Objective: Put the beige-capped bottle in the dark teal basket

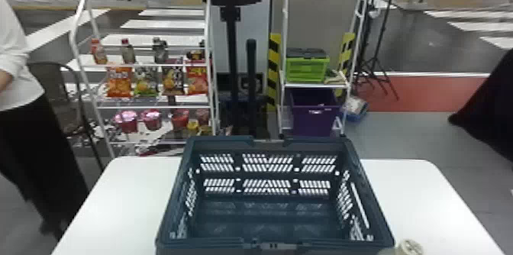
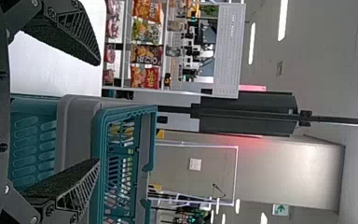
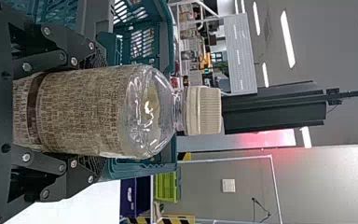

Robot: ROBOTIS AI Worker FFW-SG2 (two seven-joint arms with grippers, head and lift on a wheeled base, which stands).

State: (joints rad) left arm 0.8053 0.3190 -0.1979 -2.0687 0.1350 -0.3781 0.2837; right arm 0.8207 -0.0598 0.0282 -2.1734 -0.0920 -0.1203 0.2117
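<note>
- The right gripper (image 3: 100, 110) pinches the clear plastic bottle with a brown-and-beige printed label (image 3: 79, 112); in the right wrist view its two black fingers sit against opposite sides of the label.
- The bottle stands upright in that grip, its ribbed beige cap (image 3: 204, 110) uppermost (the clear shoulder below the cap catches the light).
- The left gripper (image 2: 98, 111) has its two black fingers spread wide, tips well apart, as the left wrist view shows; part of the basket appears beyond them.
- The dark teal plastic basket with perforated walls (image 1: 225, 144) sits upright on the white table with rounded corners (image 1: 133, 197), its open top facing up.
- In the head view the bottle is outside the basket, by its near right corner, with the cap at the bottom edge; whether its base touches the table, I cannot tell.
- Behind the table, on the left, a white metal rack (image 1: 86, 66) holds small bottles (image 1: 98, 52), colourful snack bags (image 1: 119, 81) and pink-and-red cups (image 1: 128, 121).
- Farther right, a bright green crate with a dark top (image 1: 306, 68) rests on a shelf above a deep purple bin (image 1: 315, 120).
</note>
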